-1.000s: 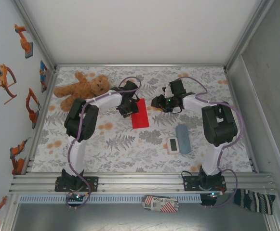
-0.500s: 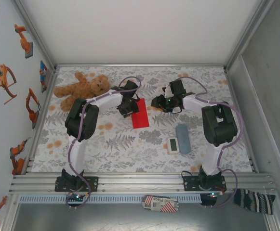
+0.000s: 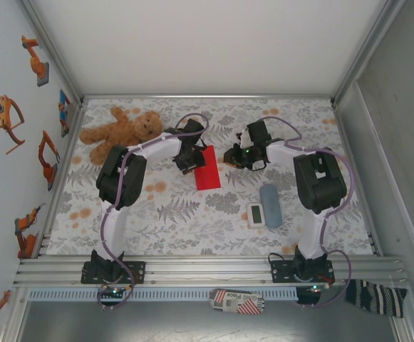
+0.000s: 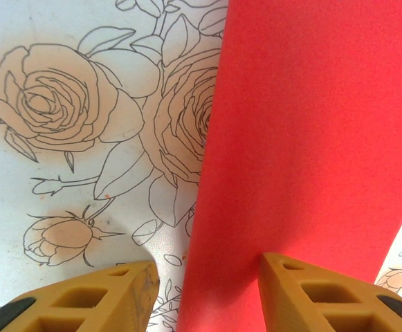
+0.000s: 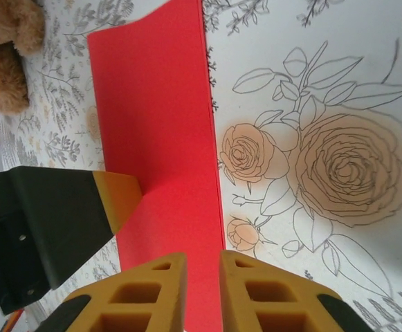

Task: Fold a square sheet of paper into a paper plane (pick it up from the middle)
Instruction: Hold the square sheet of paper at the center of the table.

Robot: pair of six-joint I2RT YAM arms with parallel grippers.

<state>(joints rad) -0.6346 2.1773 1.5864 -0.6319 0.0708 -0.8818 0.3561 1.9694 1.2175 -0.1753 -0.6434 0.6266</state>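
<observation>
The square sheet of paper (image 3: 207,168), mid-frame, looks folded once; the pointed folds seem still to do. The left fingers (image 4: 117,290) straddle its edge, spread; the right fingers (image 5: 256,283) nearly meet, grip uncertain.

A bright red sheet of thin paper (image 3: 208,171), showing as a narrow oblong, is lying flat on the flower-printed surface (image 3: 192,221) between the two arms. The left hand (image 3: 187,163) is reaching down at the paper's left edge, though whether it is touching cannot be told from above. The right hand (image 3: 229,155) is hanging just off the paper's far right corner. A brown plush teddy bear (image 3: 121,130) is lying at the far left. A grey-blue oblong block (image 3: 270,197) and a white digital timer (image 3: 256,214) are resting side by side at the near right.
</observation>
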